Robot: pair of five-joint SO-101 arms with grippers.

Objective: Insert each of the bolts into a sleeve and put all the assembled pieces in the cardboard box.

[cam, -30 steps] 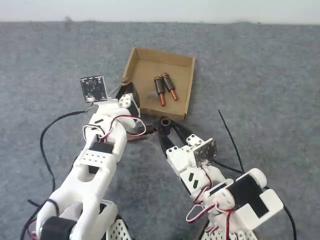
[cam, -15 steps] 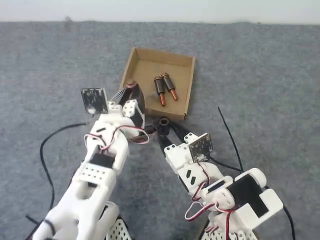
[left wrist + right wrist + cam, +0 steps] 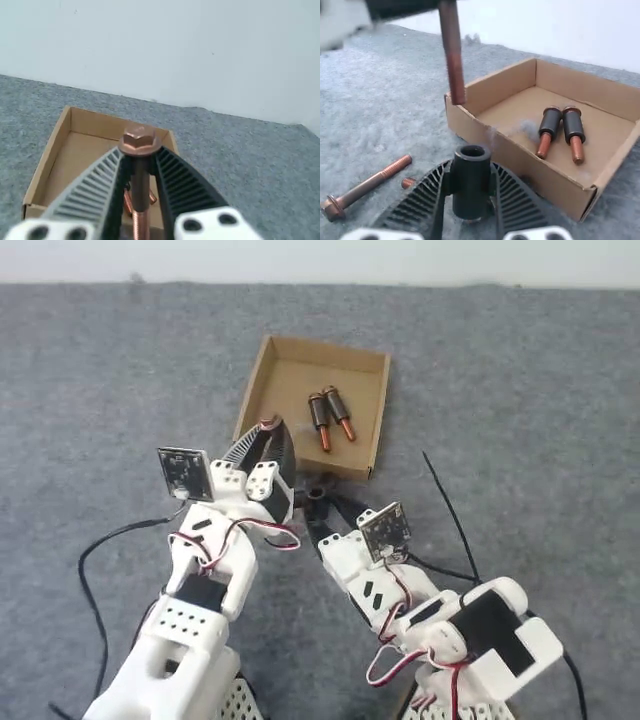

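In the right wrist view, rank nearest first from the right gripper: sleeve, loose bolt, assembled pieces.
1. The sleeve, in the right gripper.
2. The loose bolt, on the carpet beside it.
3. The assembled pieces, inside the cardboard box.

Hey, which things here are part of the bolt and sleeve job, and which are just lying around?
Part of the job: bolt in the left gripper; sleeve in the right gripper; loose bolt; cardboard box; two assembled pieces inside it.
Just lying about: black cable; grey carpet.
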